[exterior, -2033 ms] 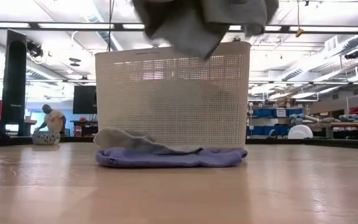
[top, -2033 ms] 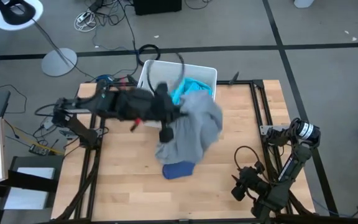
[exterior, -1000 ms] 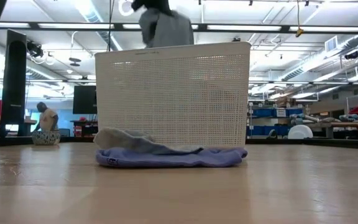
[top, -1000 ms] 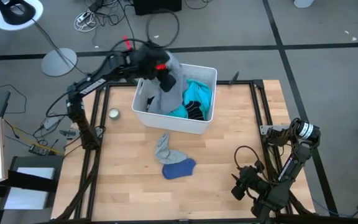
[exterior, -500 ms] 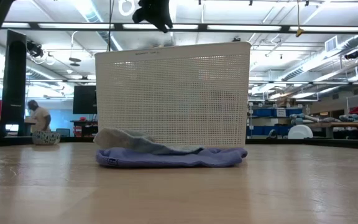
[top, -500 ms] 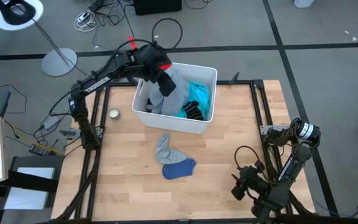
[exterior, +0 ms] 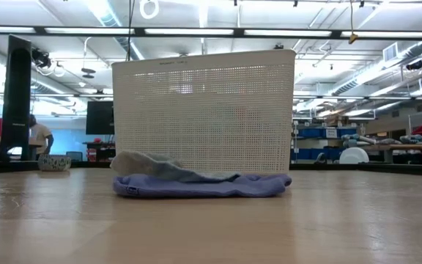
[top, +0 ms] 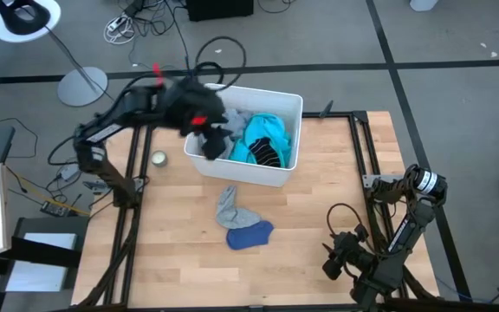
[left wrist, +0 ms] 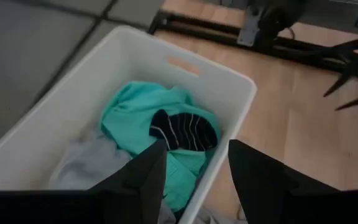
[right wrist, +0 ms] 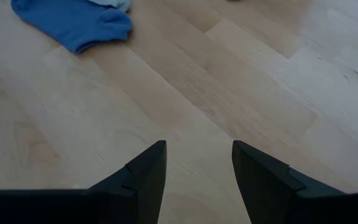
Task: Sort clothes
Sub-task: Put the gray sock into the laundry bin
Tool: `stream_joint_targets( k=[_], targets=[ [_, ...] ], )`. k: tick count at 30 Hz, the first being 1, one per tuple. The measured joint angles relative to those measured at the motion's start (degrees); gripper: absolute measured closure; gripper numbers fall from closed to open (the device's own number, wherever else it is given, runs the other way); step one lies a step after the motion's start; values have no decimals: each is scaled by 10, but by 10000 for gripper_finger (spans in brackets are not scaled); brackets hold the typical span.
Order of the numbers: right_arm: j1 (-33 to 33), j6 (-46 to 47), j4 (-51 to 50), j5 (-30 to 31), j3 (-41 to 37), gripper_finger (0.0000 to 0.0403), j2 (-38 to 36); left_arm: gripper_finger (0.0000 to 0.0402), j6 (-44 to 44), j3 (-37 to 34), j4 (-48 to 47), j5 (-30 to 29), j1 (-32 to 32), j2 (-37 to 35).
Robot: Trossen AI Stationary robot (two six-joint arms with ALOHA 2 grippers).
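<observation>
One large grey shirt (left wrist: 86, 168) now dropped inside white rectangular plastic bin (top: 277, 176); left gripper (left wrist: 191, 171) spread, empty above bin. Right gripper (right wrist: 194, 168) spread, idle. Blue sock (top: 249, 235) remains beside bin on counter (top: 319, 217).

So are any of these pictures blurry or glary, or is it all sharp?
High view: the left gripper over the white bin is smeared by motion; the table is sharp. Low view: ceiling lights glare brightly and the bin is backlit, the blue garment clear. Left wrist view: the turquoise garment is fairly crisp, the near fingers soft. Right wrist view: slightly soft overall.
</observation>
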Motion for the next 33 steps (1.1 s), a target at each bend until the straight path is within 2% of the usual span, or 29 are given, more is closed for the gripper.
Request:
stream_joint_targets(
  k=[4,9,13,19,23,26,33],
  targets=[
    [0,0,0,2,0,221,0,224,-2,0,-6,-79,-97,-22],
    [-2,-1,0,5,0,221,0,224,-17,-4,-2,-150,-207,-26],
    [-7,-1,3,35,0,221,0,224,-18,-91,72,-194,-268,-36],
    [-19,-3,22,51,0,220,0,224,-25,-299,236,-193,-309,-60],
    [-32,-50,74,94,0,221,0,224,-21,-448,415,-119,-320,-75],
    [-50,-124,133,126,0,220,0,224,-20,-547,563,-66,-321,-82],
    [-125,-367,292,113,0,225,0,224,-58,-713,751,-54,-318,-90]
  ],
)
